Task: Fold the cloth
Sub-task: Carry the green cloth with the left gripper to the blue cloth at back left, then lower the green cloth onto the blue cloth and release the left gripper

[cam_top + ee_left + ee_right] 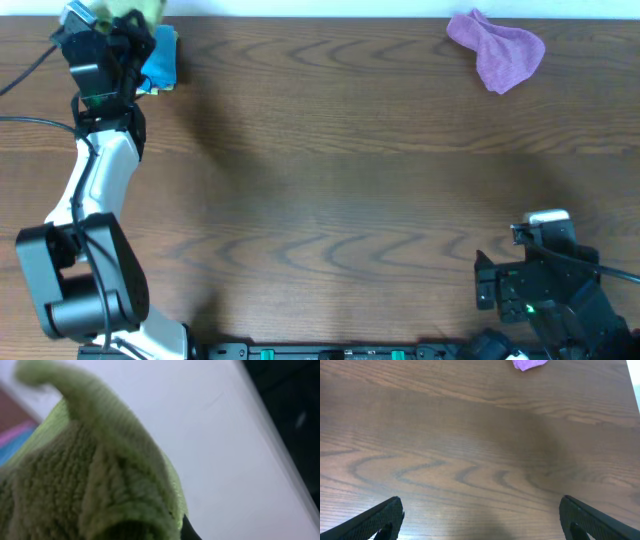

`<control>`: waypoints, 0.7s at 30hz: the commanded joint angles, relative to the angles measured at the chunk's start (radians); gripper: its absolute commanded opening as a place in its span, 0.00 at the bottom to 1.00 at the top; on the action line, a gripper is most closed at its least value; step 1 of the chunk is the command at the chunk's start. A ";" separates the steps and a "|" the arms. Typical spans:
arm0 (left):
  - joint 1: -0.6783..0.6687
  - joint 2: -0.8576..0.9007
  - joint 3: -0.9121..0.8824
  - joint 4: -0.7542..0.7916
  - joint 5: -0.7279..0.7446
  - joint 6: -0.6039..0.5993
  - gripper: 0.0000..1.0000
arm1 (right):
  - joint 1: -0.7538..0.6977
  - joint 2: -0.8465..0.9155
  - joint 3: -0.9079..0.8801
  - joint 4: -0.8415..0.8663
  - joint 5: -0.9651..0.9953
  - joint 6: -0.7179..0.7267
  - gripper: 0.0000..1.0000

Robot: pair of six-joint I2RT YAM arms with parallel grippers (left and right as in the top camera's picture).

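A crumpled purple cloth [497, 50] lies at the far right of the table; its edge shows at the top of the right wrist view [529, 364]. My left gripper [108, 28] is at the far left corner, shut on a green cloth [138, 12] held off the table. That green cloth [85, 480] covers the lower left of the left wrist view and hides the fingers. A folded blue cloth [160, 58] lies just right of the left gripper. My right gripper [480, 505] is open and empty over bare wood at the near right [540, 228].
The wooden table [330, 180] runs to a white wall along the far edge [225, 435]. Blue and pink cloth edges [12, 440] show at the left of the left wrist view. A black cable [30, 120] runs along the left side.
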 commanded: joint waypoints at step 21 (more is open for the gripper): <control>0.018 0.249 0.013 0.093 -0.124 0.065 0.06 | -0.005 0.007 0.000 0.001 0.013 0.111 0.99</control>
